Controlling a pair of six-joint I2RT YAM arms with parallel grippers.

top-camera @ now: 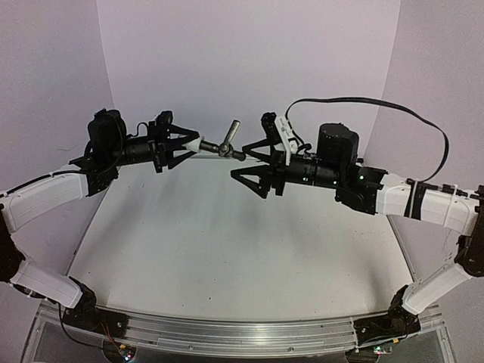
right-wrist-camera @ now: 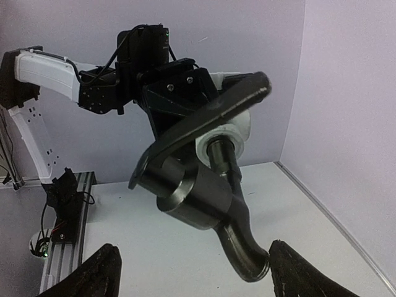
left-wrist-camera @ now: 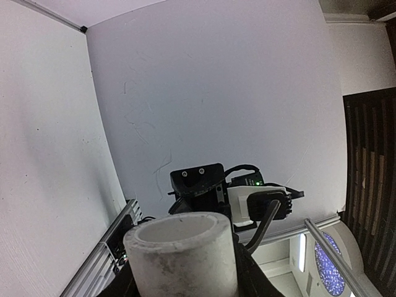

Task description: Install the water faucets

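Tap [right-wrist-camera: 198,195] hangs in the air over the table [top-camera: 227,249], just in front of the right gripper [right-wrist-camera: 192,250]. That gripper is wide open, with a finger out to each side (neither one touches the tap). The tap is dark grey, and its bent lever [right-wrist-camera: 210,117] sticks up. Its far end goes into the white fitting [right-wrist-camera: 218,137]. Behind that, the left gripper [top-camera: 189,144] squeezes the fitting and holds it up, so both parts hang from that one gripper. Farthest back is the plain wall [top-camera: 242,60].
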